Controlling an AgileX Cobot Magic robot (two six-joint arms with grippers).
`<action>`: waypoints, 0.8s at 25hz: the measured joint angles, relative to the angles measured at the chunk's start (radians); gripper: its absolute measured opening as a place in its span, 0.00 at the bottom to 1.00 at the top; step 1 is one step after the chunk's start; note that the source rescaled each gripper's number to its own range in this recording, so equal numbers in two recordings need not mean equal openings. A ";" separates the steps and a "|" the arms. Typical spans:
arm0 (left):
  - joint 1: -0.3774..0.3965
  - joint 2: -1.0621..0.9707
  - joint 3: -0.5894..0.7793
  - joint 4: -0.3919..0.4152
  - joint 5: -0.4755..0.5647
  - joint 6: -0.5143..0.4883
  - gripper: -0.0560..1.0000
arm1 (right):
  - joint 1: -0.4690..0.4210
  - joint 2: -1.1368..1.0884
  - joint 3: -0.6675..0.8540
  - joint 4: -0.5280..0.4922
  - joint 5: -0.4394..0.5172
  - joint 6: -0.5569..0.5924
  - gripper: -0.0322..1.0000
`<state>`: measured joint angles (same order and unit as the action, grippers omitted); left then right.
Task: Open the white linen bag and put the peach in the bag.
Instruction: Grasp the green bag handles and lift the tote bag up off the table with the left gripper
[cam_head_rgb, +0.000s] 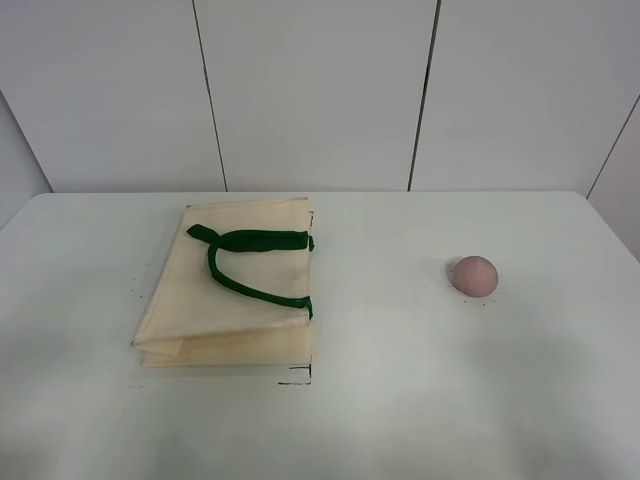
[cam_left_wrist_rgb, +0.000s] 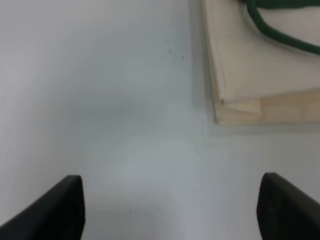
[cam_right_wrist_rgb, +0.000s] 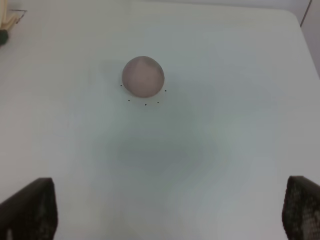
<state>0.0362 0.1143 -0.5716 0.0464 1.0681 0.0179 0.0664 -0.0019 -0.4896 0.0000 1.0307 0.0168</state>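
Observation:
The white linen bag (cam_head_rgb: 232, 290) lies flat and folded on the left half of the table, its dark green handles (cam_head_rgb: 250, 262) looped on top. Its corner shows in the left wrist view (cam_left_wrist_rgb: 260, 75). The peach (cam_head_rgb: 473, 275) sits alone on the right half of the table; it also shows in the right wrist view (cam_right_wrist_rgb: 143, 76). My left gripper (cam_left_wrist_rgb: 170, 210) is open and empty above bare table, short of the bag's corner. My right gripper (cam_right_wrist_rgb: 170, 212) is open and empty, some way back from the peach. Neither arm shows in the exterior high view.
The white table (cam_head_rgb: 400, 400) ends at a white panelled wall (cam_head_rgb: 320, 90) behind. Small black marks sit by the bag's corners (cam_head_rgb: 300, 378) and around the peach (cam_right_wrist_rgb: 145, 104).

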 joint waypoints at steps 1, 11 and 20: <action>0.000 0.047 -0.021 0.000 0.003 0.000 1.00 | 0.000 0.000 0.000 0.000 0.000 0.000 1.00; 0.000 0.832 -0.378 0.000 -0.015 -0.018 1.00 | 0.000 0.000 0.000 0.000 0.000 0.000 1.00; 0.000 1.499 -0.772 -0.008 -0.135 -0.080 1.00 | 0.000 0.000 0.000 0.000 0.000 0.000 1.00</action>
<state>0.0362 1.6131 -1.3437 0.0387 0.9331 -0.0624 0.0664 -0.0019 -0.4896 0.0000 1.0307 0.0168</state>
